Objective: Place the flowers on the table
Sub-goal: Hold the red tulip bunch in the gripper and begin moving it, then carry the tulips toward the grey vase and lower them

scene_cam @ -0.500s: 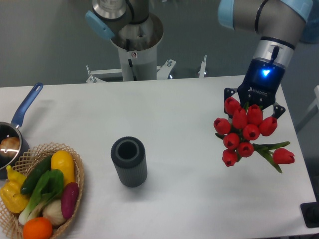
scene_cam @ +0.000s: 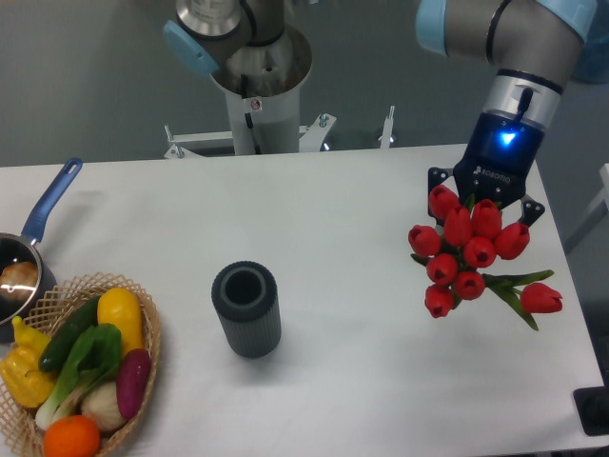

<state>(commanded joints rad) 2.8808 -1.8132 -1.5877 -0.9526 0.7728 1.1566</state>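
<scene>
1. Tied bunch of red tulip buds with green stems and leaves (scene_cam: pixel 471 252): hangs over the right end of the white flat counter (scene_cam: pixel 333 209), well to the right of the dark grey ribbed cylinder vase (scene_cam: pixel 246 309). One bud on a leafy stem splays out to the right of the cluster.
2. Black two-finger tool with blue-lit wrist (scene_cam: pixel 485 198): directly behind the buds, apparently clamped on the stems; the fingers are hidden by the blooms, so the grip is a judgement.
3. The bunch hangs in the air, clear of the counter.
4. Step in hand, as judged: holding the bunch up above the counter. Any lowering is best done by easing down slowly and tilting so stems meet the surface first, sparing the buds.
5. Landing spot: stay right of the vase but inward from the counter's right edge, since the stray bud already reaches toward it.
6. Release only once the weight rests fully.
</scene>
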